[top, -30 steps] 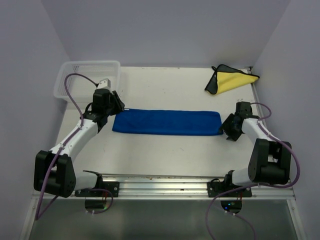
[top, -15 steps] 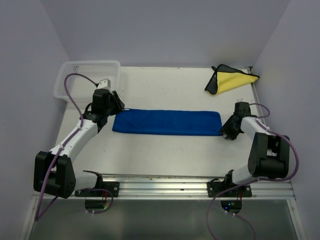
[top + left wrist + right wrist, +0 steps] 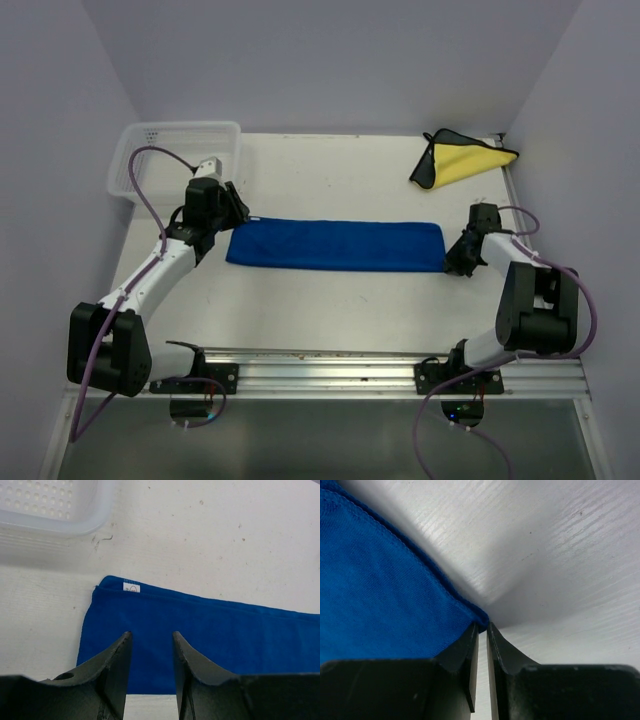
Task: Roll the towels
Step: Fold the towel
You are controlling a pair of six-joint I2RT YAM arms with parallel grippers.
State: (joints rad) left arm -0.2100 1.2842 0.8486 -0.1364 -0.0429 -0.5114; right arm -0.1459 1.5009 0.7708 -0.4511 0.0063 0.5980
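Note:
The blue towel (image 3: 335,245) lies flat as a long strip across the middle of the table. My left gripper (image 3: 233,217) hovers over its left end, open, with blue cloth (image 3: 210,630) showing between the fingers (image 3: 117,660) and nothing held. My right gripper (image 3: 450,260) is at the strip's right end, its jaws pinched on the near right corner of the blue towel (image 3: 380,580), which bunches at the tips (image 3: 482,626). The yellow towel (image 3: 468,160), with its dark edging, lies folded in the far right corner, away from both grippers.
A white mesh basket (image 3: 175,130) stands at the far left corner, just behind my left gripper; its rim (image 3: 75,527) shows in the left wrist view. Walls close the table at left, back and right. A metal rail (image 3: 330,365) runs along the near edge.
My right gripper has slid in to the blue towel's right corner and its jaws have closed on it. The left arm and both towels have stayed put.

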